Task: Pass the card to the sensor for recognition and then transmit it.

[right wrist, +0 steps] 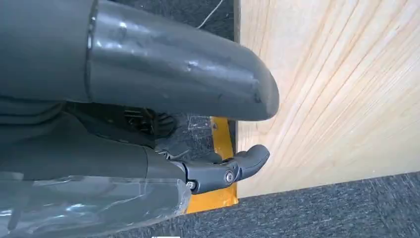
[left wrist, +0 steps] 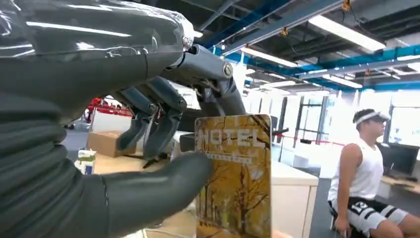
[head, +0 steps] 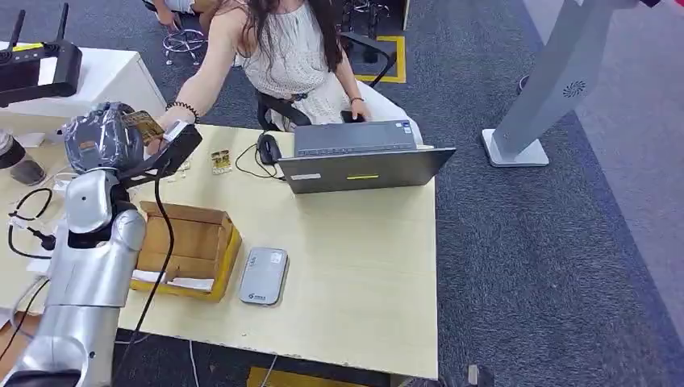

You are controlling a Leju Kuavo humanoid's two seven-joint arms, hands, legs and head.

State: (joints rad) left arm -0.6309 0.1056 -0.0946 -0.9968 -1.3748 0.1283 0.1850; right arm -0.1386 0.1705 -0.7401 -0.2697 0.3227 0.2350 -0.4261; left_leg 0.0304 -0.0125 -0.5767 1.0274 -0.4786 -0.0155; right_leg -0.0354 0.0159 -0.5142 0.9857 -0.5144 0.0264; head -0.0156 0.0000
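My left hand (head: 113,139), wrapped in clear plastic, is raised over the far left of the desk. It pinches a yellow hotel card (head: 143,125) between thumb and fingers. The left wrist view shows the card (left wrist: 234,173) upright, with the thumb (left wrist: 158,183) pressed on its face. A seated person's hand (head: 171,121) reaches across to the card's edge; I cannot tell whether it grips it. The grey card sensor (head: 263,276) lies flat on the desk near the front. My right hand (right wrist: 148,99) hangs beside the desk edge, fingers apart, holding nothing.
An open cardboard box (head: 184,247) sits left of the sensor. A laptop (head: 363,157), a mouse (head: 269,148) and small cards (head: 220,160) lie at the desk's far side. Cables (head: 24,218) trail at the left. A white kiosk stand (head: 548,89) rises at the right.
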